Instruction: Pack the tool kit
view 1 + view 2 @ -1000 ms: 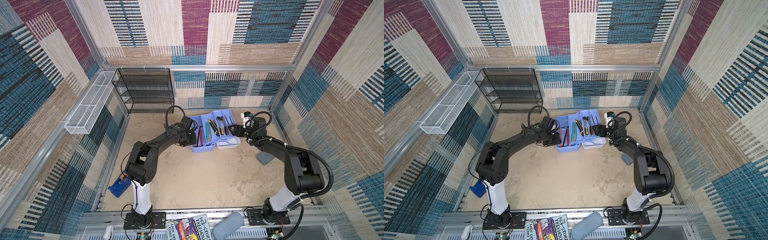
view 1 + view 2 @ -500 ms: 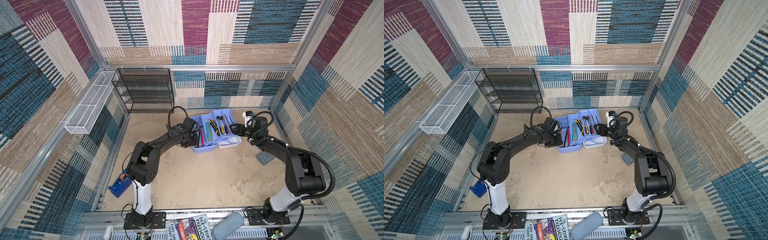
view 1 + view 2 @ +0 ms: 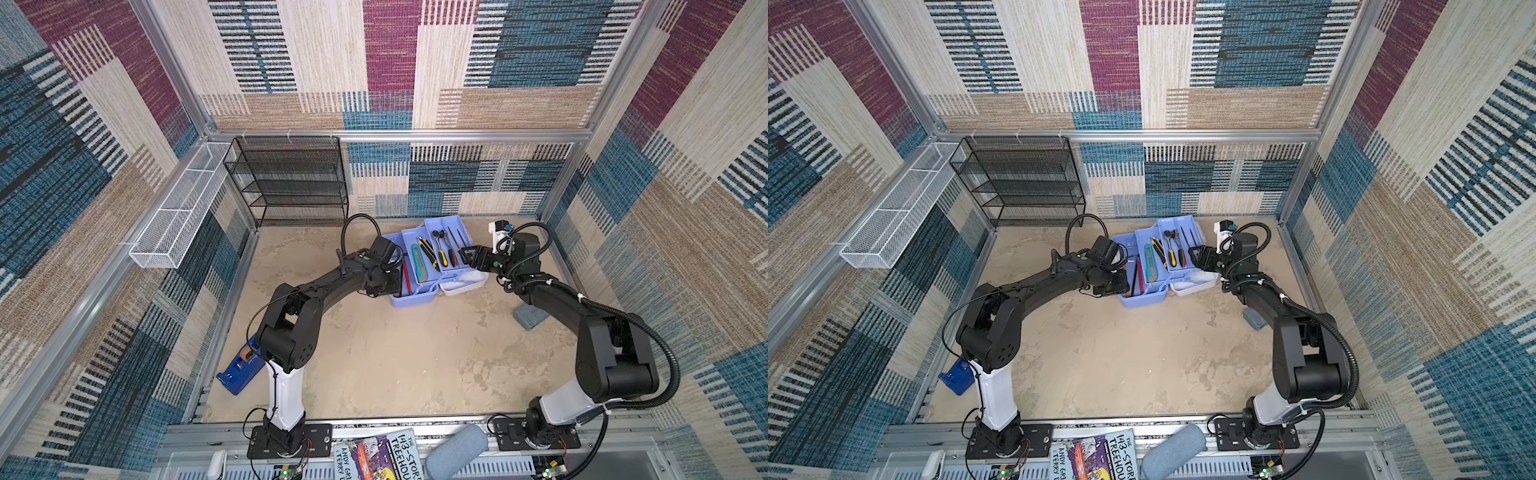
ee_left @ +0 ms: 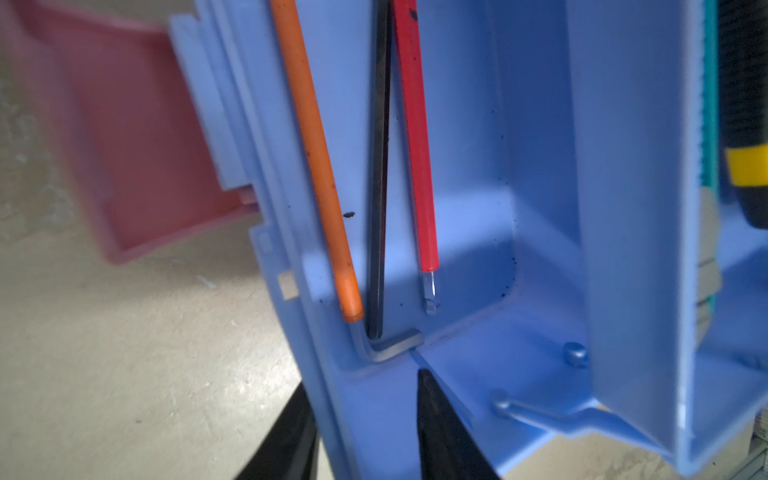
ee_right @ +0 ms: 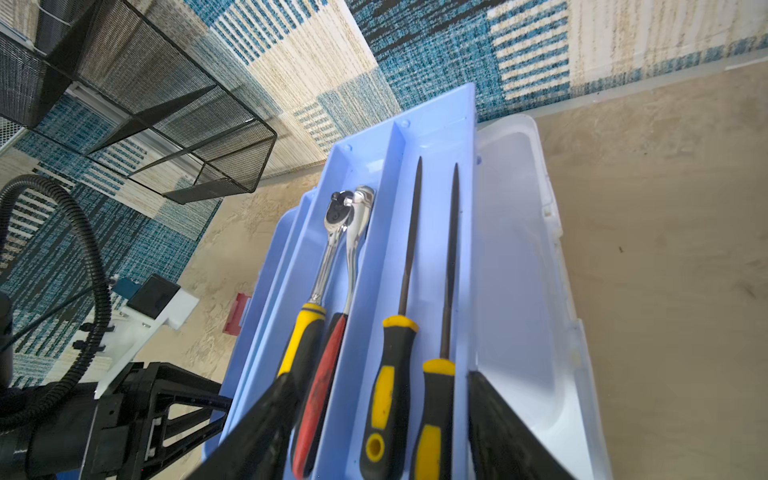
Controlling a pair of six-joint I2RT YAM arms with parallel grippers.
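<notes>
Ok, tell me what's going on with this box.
An open tool kit is being packed. The left gripper straddles a wall of the lavender base. The right gripper straddles one end of the top tray, loaded with ratchets and files; whether it grips yet is unclear. The white lid lies open.

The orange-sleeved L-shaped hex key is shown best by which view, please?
The left wrist view: the orange-sleeved L-shaped hex key lies close up in the lavender-blue plastic base. Both top views leave it indistinct; the right wrist view lacks it.
</notes>
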